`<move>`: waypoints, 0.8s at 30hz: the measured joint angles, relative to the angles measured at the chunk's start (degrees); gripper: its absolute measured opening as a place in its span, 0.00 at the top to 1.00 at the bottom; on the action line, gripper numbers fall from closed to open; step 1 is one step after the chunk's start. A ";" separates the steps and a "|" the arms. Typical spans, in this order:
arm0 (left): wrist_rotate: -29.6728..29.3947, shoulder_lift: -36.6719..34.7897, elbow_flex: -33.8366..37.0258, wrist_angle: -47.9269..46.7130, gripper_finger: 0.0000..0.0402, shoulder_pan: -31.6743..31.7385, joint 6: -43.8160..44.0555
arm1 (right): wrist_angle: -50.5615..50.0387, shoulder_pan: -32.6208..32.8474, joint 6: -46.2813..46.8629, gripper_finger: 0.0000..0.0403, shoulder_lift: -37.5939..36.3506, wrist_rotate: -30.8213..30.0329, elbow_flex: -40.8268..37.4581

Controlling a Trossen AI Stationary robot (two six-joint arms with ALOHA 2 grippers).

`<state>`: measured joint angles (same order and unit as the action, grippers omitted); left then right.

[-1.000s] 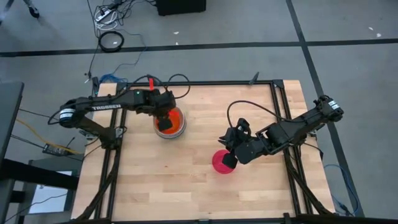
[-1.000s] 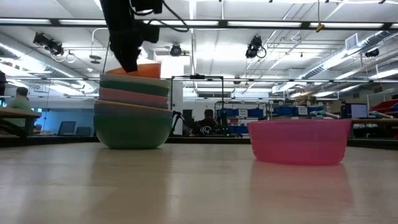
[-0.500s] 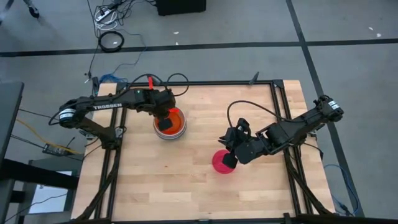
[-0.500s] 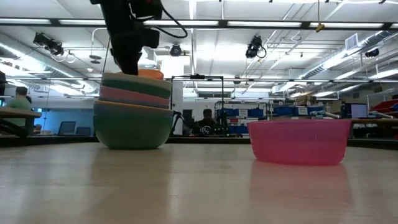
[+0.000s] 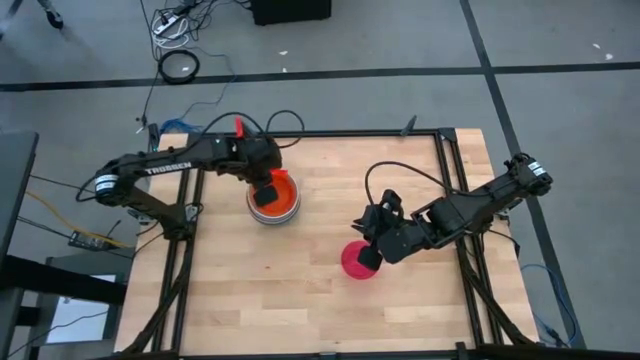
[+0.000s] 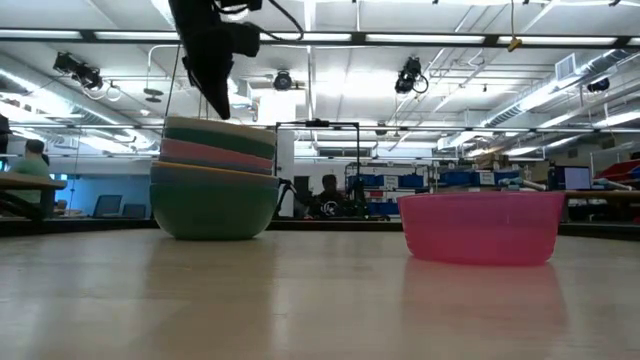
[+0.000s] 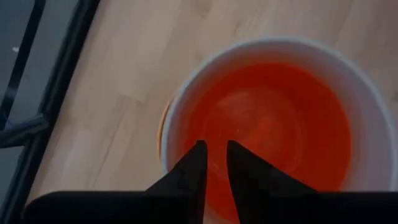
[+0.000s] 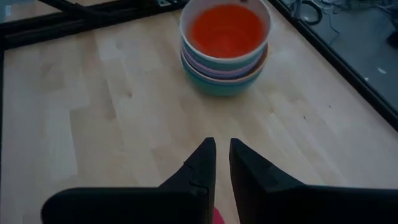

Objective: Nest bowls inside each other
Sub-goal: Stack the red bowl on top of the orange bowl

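Observation:
A stack of nested bowls (image 5: 284, 207) stands on the table's far left part. Its top is an orange bowl (image 7: 273, 118) seated inside a white one (image 7: 368, 130); in the low view the stack (image 6: 215, 185) shows green and pink rims. My left gripper (image 7: 216, 145) hangs just above the stack (image 6: 222, 108), its fingers slightly apart with nothing between them. A pink bowl (image 6: 480, 228) sits alone on its base to the right (image 5: 350, 262). High above it hovers my right gripper (image 5: 368, 258), its fingers (image 8: 222, 143) a narrow gap apart and empty.
A black metal frame (image 5: 446, 190) edges the table. Bare wood lies between the stack and the pink bowl and along the near side (image 5: 280, 300). In the low view, people sit in the room beyond the table (image 6: 330, 195).
My left gripper has let go of the orange bowl, which stood tilted above the stack's rim and has now dropped level inside the stack. The gripper has then risen clear and drawn a little toward the table's far edge.

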<state>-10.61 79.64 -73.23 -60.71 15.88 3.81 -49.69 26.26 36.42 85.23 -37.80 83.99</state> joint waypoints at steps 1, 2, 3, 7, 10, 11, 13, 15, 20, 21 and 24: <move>-0.07 0.00 -0.91 -0.44 0.82 0.00 -0.11 | -0.56 -0.05 0.40 0.91 0.00 0.00 0.01; -0.30 0.00 -1.89 -0.81 0.82 0.00 -0.21 | -1.41 -0.15 1.19 0.91 0.00 -0.02 0.00; -0.57 0.00 -3.06 -1.55 0.82 0.00 -0.41 | -2.63 -0.25 2.31 0.91 0.00 0.00 0.01; -1.27 -0.05 -7.95 -4.70 0.82 -0.71 -0.45 | -9.20 -0.82 9.71 0.92 -0.07 2.47 -1.39; -1.31 -0.22 -10.66 -6.18 0.82 -2.84 -0.30 | -11.32 -1.01 14.78 0.91 -0.04 7.63 -5.14; -1.28 -0.34 -11.37 -6.57 0.82 -3.83 -0.18 | -10.85 -1.03 16.14 0.91 -0.04 8.97 -6.82; -1.29 -0.50 -12.65 -6.52 0.82 -6.17 0.75 | -8.66 -0.99 19.02 0.90 -0.03 10.91 -11.07; -1.30 -0.93 -13.30 -6.61 0.82 -8.56 1.24 | -6.87 -0.99 21.76 0.87 0.09 13.15 -14.98; -1.82 -1.88 -14.55 -8.15 0.82 -14.48 4.76 | 1.11 -1.34 26.55 0.75 0.07 15.54 -23.23; -2.11 -2.09 -14.59 -8.88 0.82 -15.53 5.76 | 3.15 -1.53 27.07 0.73 0.07 15.54 -24.31; -3.39 -3.12 -14.73 -11.03 0.82 -18.34 9.36 | 6.14 -2.17 28.45 0.65 0.07 15.53 -26.59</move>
<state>-14.01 76.52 -87.96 -71.74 -2.46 13.17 -43.55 24.09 64.87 85.30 -22.27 57.40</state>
